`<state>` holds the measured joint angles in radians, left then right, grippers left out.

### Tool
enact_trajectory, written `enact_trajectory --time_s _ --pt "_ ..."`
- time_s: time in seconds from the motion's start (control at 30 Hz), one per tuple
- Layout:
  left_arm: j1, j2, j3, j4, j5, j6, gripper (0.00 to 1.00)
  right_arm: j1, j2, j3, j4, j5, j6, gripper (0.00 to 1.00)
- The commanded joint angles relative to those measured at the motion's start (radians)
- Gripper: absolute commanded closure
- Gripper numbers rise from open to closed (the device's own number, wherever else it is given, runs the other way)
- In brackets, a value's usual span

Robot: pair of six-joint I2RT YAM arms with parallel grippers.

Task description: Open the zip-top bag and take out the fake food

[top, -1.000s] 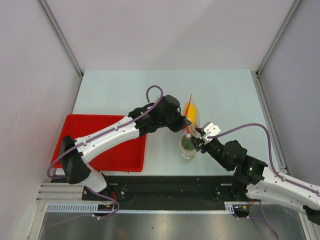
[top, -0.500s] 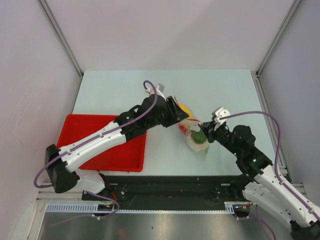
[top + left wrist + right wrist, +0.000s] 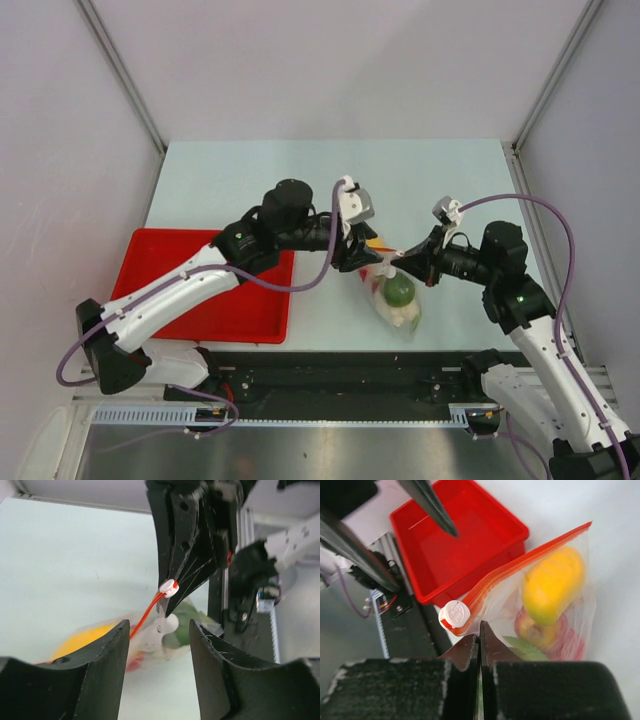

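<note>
The zip-top bag (image 3: 404, 314) hangs above the table (image 3: 230, 190) just right of the red tray (image 3: 250, 310), the fake food (image 3: 398, 291) inside it; the right tool (image 3: 480, 635) is clamped on the bag's edge beside the white slider (image 3: 454, 614); the left tool (image 3: 157, 630), jaws apart, hangs on the bag's tray side.

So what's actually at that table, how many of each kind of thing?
Robot arms: 2, the left arm and the right arm
Red tray: 1
Clear zip bag: 1
Toy food pieces in the bag: at least 4, yellow, green, red, whitish; too bunched to count exactly
Total: 4 things, plus the bagged food
</note>
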<state>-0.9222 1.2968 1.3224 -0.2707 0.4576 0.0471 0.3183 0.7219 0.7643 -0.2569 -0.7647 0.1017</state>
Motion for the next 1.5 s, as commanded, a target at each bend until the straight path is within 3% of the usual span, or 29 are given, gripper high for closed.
enact_trajectory --time_s 0.0,0.2,0.37,0.8,1.1,1.2,1.23,1.27,1.33,1.37,1.43,1.47 --pt "0.0 0.074 0.083 -0.108 0.177 0.342 0.45 -0.015 -0.003 0.052 -0.021 -0.119 0.029 1.0" --pt "0.0 0.131 0.13 -0.137 0.279 0.412 0.46 -0.042 0.017 0.059 -0.067 -0.156 0.021 1.0" --pt "0.0 0.127 0.092 -0.049 0.308 0.393 0.55 -0.044 0.024 0.066 -0.074 -0.16 0.018 1.0" --pt "-0.012 0.219 0.172 -0.058 0.377 0.402 0.55 -0.048 0.033 0.067 -0.079 -0.168 0.013 1.0" --pt "-0.014 0.243 0.195 -0.056 0.382 0.39 0.78 -0.048 0.037 0.066 -0.081 -0.168 0.012 1.0" --pt "-0.014 0.251 0.207 -0.088 0.374 0.405 0.9 -0.051 0.028 0.067 -0.082 -0.159 0.015 1.0" --pt "-0.014 0.252 0.21 -0.096 0.372 0.408 1.0 -0.05 0.021 0.067 -0.084 -0.151 0.015 1.0" --pt "-0.014 0.251 0.21 -0.102 0.366 0.408 1.0 -0.051 0.017 0.067 -0.085 -0.14 0.019 1.0" --pt "-0.014 0.248 0.216 -0.105 0.346 0.398 1.0 -0.05 -0.004 0.067 -0.094 -0.105 0.024 0.91" --pt "-0.012 0.252 0.222 -0.108 0.342 0.39 1.0 -0.05 -0.013 0.067 -0.097 -0.099 0.023 0.78" --pt "-0.012 0.26 0.25 -0.117 0.351 0.367 1.0 -0.05 -0.036 0.067 -0.111 -0.065 0.026 0.62" --pt "-0.013 0.272 0.258 -0.124 0.36 0.356 1.0 -0.05 -0.059 0.067 -0.117 -0.053 0.02 0.6"
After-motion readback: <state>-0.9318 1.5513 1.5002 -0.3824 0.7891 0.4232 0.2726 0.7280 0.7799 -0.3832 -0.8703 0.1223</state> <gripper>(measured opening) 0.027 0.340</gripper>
